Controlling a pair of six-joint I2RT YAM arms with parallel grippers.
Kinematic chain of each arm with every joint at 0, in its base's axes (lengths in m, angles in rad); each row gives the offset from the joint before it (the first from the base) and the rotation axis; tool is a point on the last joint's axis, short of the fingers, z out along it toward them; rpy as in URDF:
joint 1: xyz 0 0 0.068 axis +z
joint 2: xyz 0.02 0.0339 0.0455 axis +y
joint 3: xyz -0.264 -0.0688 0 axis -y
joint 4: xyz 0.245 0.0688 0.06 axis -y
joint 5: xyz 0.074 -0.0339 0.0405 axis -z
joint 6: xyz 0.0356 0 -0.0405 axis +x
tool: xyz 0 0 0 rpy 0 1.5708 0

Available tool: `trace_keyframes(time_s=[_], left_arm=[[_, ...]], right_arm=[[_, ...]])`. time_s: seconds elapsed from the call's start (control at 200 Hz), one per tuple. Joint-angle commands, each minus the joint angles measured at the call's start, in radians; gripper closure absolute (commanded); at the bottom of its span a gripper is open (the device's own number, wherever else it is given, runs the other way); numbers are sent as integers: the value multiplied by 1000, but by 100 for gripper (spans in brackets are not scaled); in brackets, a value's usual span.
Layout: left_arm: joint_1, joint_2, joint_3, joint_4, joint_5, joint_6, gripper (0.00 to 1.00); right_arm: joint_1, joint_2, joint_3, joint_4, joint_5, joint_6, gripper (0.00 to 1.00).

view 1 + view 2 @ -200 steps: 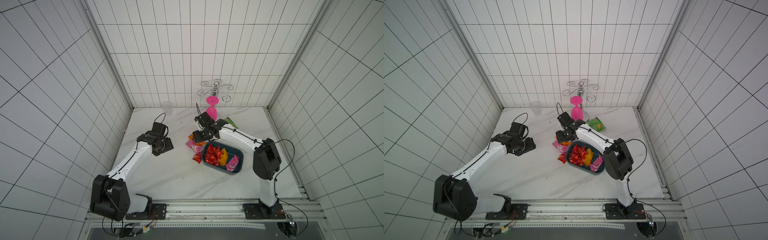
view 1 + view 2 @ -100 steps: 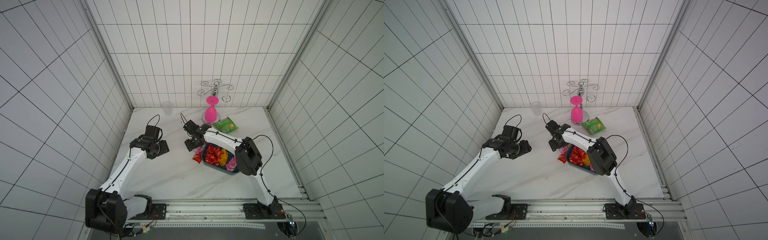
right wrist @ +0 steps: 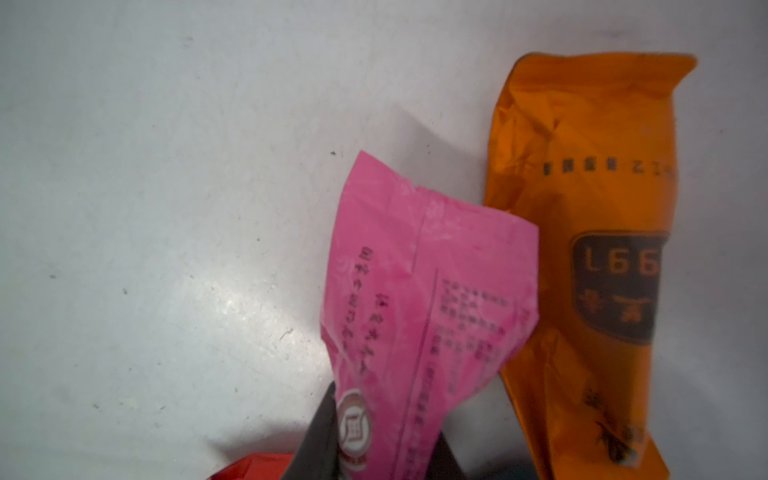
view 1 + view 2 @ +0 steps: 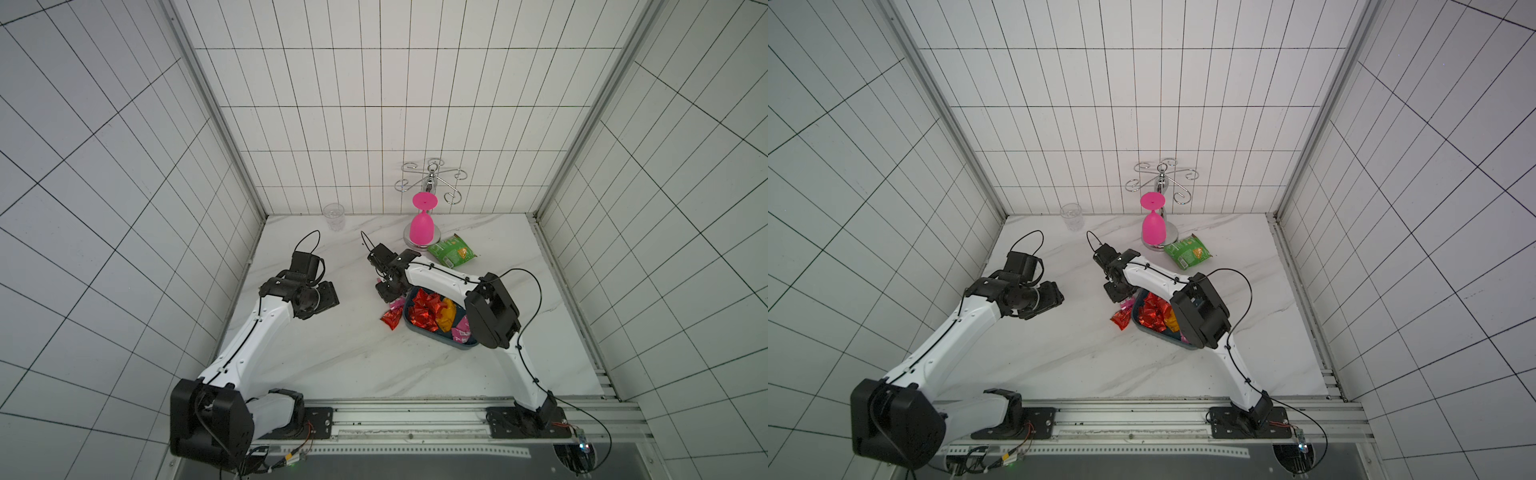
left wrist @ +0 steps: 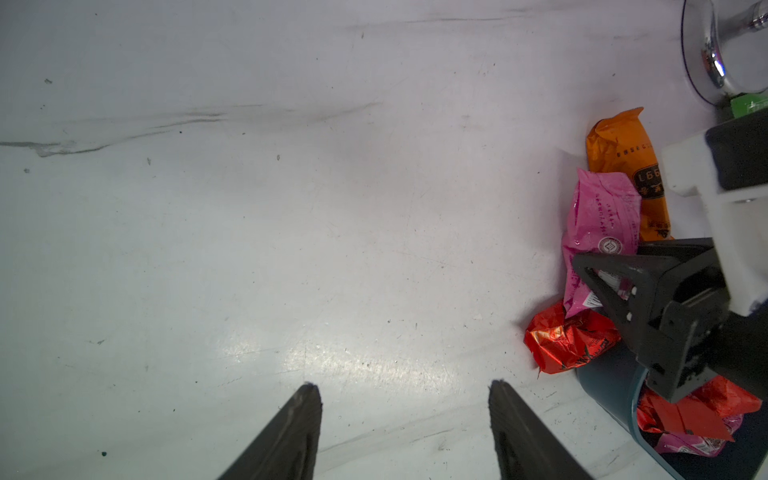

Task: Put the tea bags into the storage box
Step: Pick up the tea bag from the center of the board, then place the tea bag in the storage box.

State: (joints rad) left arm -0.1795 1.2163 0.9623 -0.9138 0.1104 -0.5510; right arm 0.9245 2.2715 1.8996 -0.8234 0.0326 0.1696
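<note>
Clamping the right gripper (image 3: 374, 453) on one end of a pink tea bag (image 3: 415, 311), squeezing the foil narrow between the dark fingers (image 3: 320, 432) in the right wrist view. Resting that tea bag's free end across the edge of an orange tea bag (image 3: 582, 249), itself lying flat on the white marbled table (image 4: 332, 353). Working just outside the storage box (image 4: 436, 337), at its corner toward the left arm, in both top views. Showing a lone red tea bag (image 4: 390, 319) on the table just beside the box's outer wall, next to the pink one. Holding the left gripper (image 5: 405, 399) with its fingers spread apart and nothing between them, hovering over bare table, well apart from the foil. Showing inside the box a heap of red tea bags (image 4: 426, 309), a yellow-orange tea bag (image 4: 446, 316) and a second pink tea bag (image 4: 461, 332). Showing, farther back, a green snack packet (image 4: 451, 254) near a chrome rack (image 4: 432, 183) with an upturned pink goblet (image 4: 422, 228), and a clear tumbler (image 4: 333, 214) by the back wall.
</note>
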Motion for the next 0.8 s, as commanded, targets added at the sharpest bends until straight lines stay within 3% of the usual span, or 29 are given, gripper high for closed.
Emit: trace_keyframes(time_s=[0.0, 0.245, 0.565, 0.794], left_arm=[[5, -27, -5, 4, 8, -16, 32], [5, -45, -19, 14, 25, -37, 32], [-6, -14, -37, 98, 121, -67, 33], [-57, 69, 29, 101, 131, -44, 33]], right_arm=[[7, -98, 6, 11, -67, 19, 82], [0, -356, -175, 131, -126, 108, 85], [-67, -681, -494, 129, -35, 233, 85], [-152, -893, -754, 95, 28, 327, 84]])
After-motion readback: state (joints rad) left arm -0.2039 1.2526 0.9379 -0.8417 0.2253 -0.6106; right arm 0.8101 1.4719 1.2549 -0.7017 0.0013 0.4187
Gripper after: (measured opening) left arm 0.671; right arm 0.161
